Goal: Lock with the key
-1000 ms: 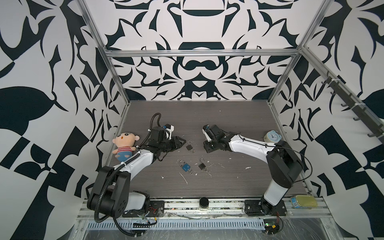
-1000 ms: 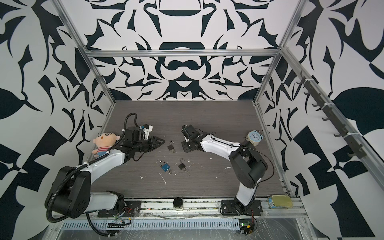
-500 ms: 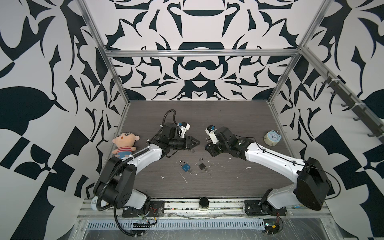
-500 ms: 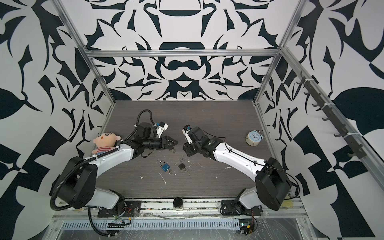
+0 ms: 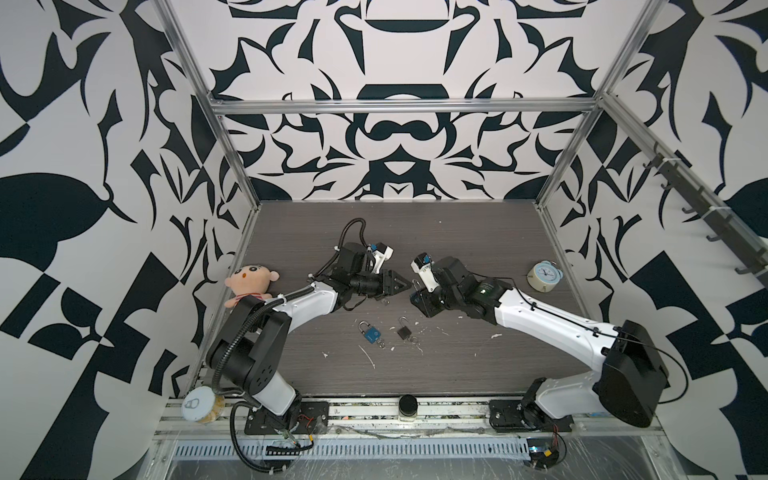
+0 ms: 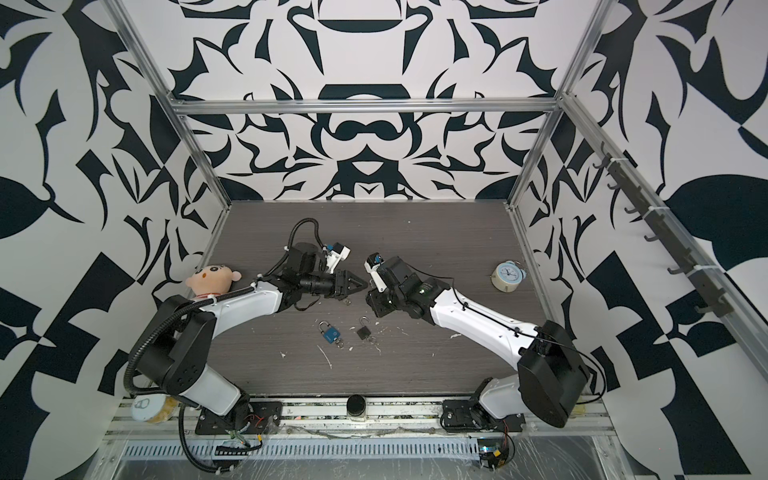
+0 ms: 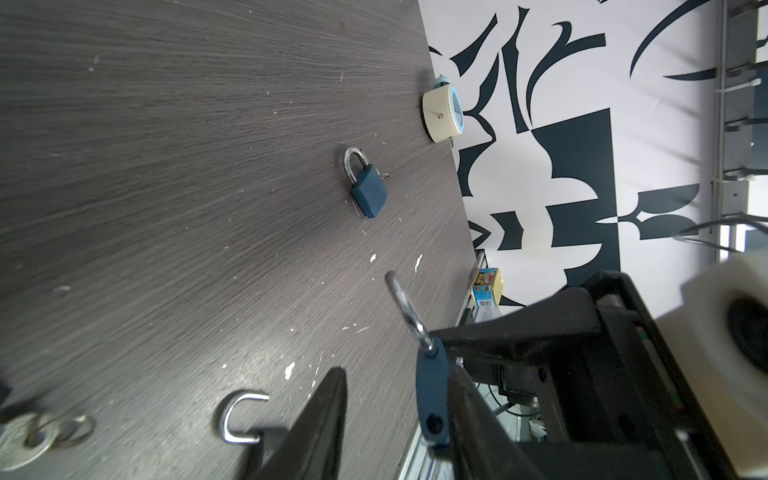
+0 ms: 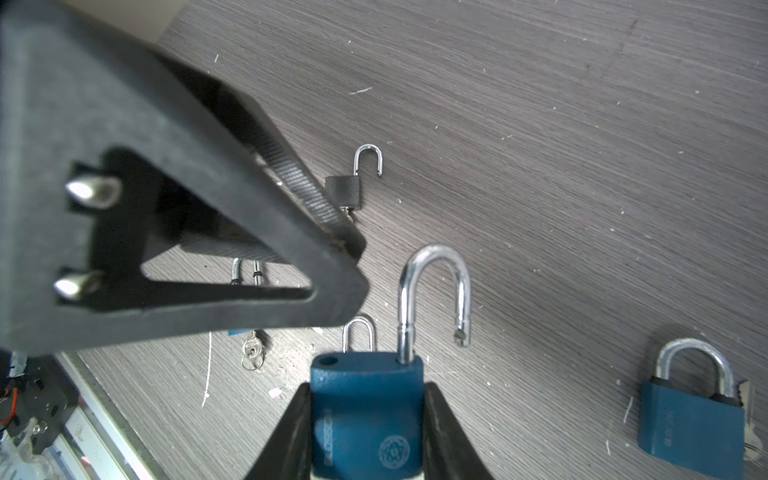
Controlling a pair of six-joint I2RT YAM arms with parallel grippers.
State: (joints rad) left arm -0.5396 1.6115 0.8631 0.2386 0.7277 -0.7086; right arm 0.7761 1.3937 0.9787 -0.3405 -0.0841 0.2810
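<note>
While I keep watch through all four cameras, the right gripper [image 8: 368, 388] is clamped on the blue padlock [image 8: 365, 428]. In the right wrist view its two fingers press the left and right flanks of the body at the bottom centre of the frame. The shackle [image 8: 435, 251] of this padlock is swung open, with its free end well clear of the hole in the top of the body. The keyhole end of the body is hidden, so I cannot tell whether a key sits in it. The left gripper [image 5: 407, 286] points at the right one near the centre of both top views, its tip just beside the raised shackle. In the left wrist view its fingers [image 7: 328, 415] stand partly apart with nothing gripped between them, and the held padlock shows through the gap. Below centre in both top views, a second blue padlock [image 5: 371, 333] lies on the table [image 5: 457, 232] with its shackle closed and keys [image 5: 380, 343] beside its base. Just beside it lies a black padlock [image 5: 402, 331] with an open shackle. A third blue padlock [image 8: 692, 419], shackle closed, lies at the lower right of the right wrist frame. A clock [image 5: 543, 276] stands at the table's right edge and a doll [image 5: 249, 280] at its left edge.
</note>
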